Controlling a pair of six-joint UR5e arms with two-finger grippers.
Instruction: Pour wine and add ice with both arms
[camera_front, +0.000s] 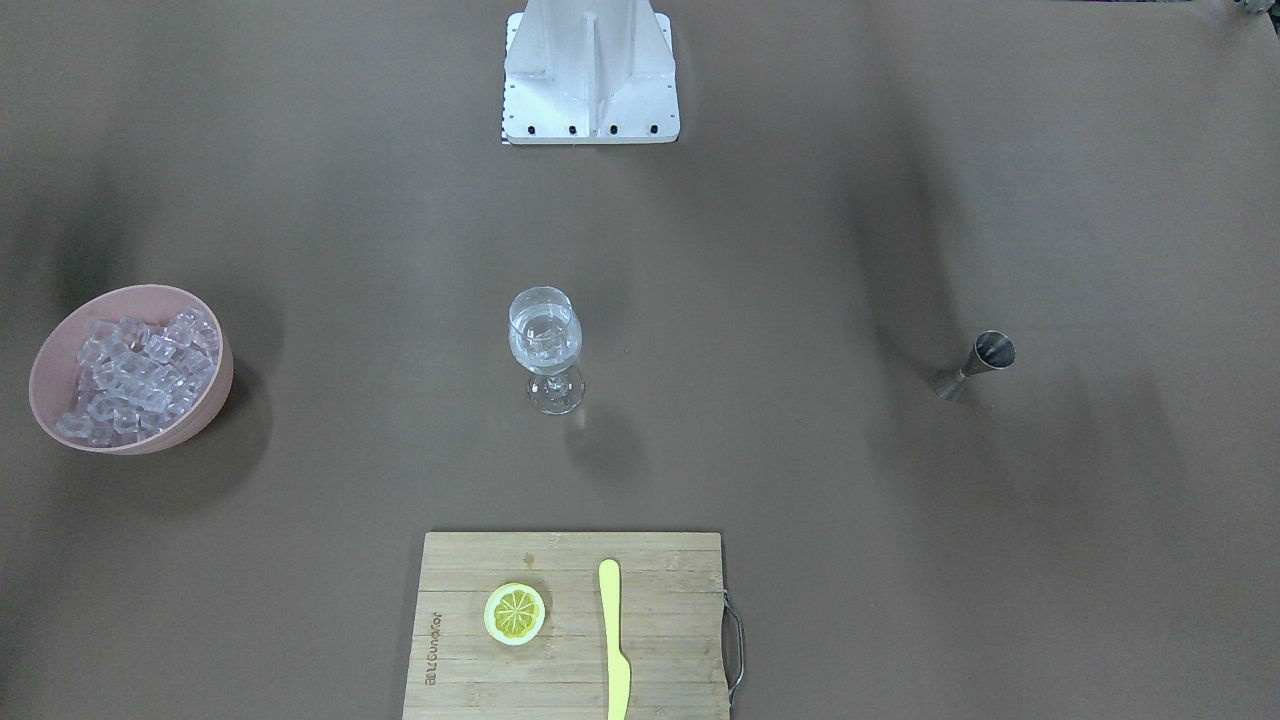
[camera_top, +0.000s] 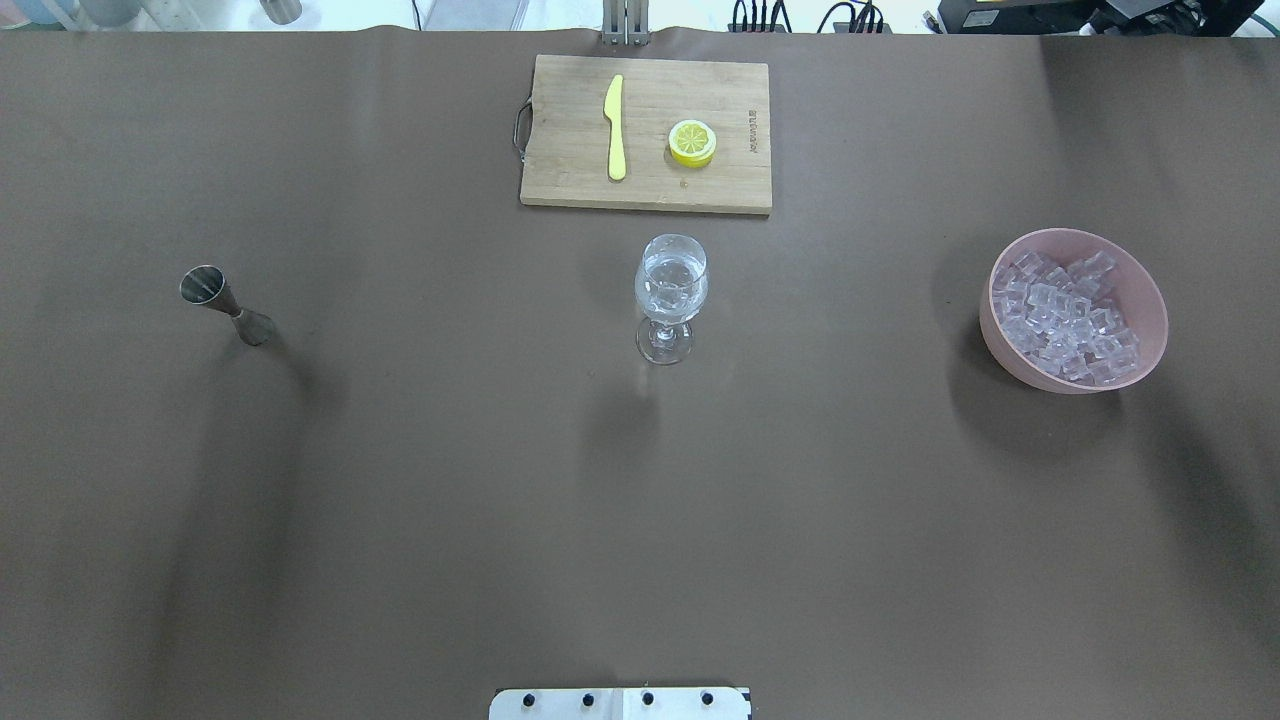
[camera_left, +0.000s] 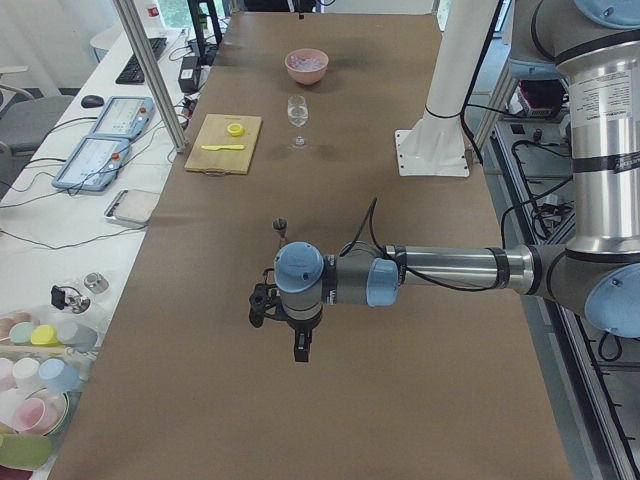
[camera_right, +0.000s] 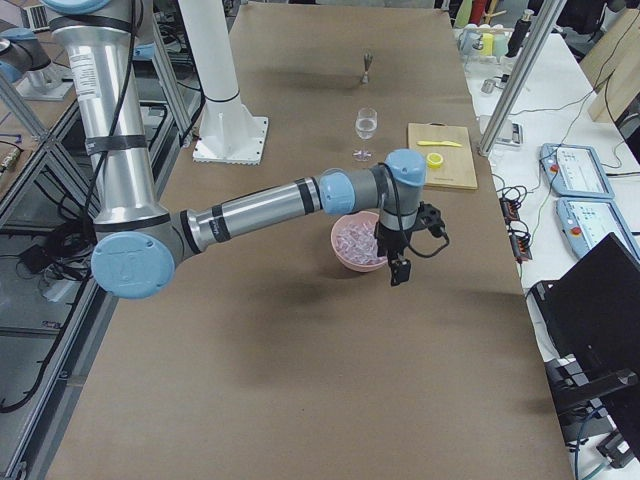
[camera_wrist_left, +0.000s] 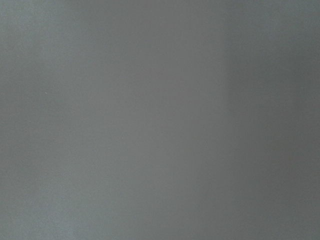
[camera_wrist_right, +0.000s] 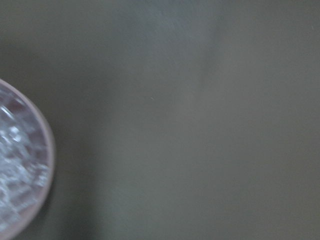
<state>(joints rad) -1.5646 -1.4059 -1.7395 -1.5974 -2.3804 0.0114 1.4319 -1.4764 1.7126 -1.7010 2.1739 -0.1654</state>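
Ice (camera_top: 1068, 320), small clear glassy cubes, fills a round pink bowl (camera_top: 1152, 300) on the right side of the brown counter (camera_top: 400, 500), likely for the right gripper (camera_right: 398, 270) hanging near it; the steel jigger (camera_top: 225, 305) suits the left gripper (camera_left: 300, 345). Whether either gripper is spread, I cannot tell. A clear stemmed glass (camera_top: 671, 290) stands between. The brand mark on the bamboo board (camera_top: 570, 180) is unreadable.

Brand stamp on cutting board (camera_front: 670, 620), letters too small to read; nothing else legible.

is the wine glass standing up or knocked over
Upright: the wine glass stands on its round foot on the table, stem vertical and bowl on top. Something clear sits in the bowl; cannot tell what.
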